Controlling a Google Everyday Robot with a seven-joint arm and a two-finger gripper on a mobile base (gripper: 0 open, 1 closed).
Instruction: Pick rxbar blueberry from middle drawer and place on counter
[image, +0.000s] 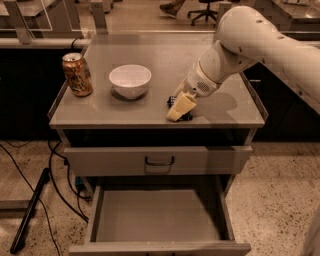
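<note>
My gripper (180, 108) is low over the counter (150, 55), near its front edge and right of the middle. The rxbar blueberry (171, 101) shows only as small black bits on either side of the gripper, lying on the counter; most of it is hidden by the gripper. The middle drawer (155, 217) is pulled open below, and its grey floor is bare.
A gold-brown can (77, 74) stands at the counter's left edge. A white bowl (130, 80) sits left of the gripper. A drawer with a black bow handle (160, 161) is shut above the open one. Cables and a dark bar (30, 210) lie on the floor at the left.
</note>
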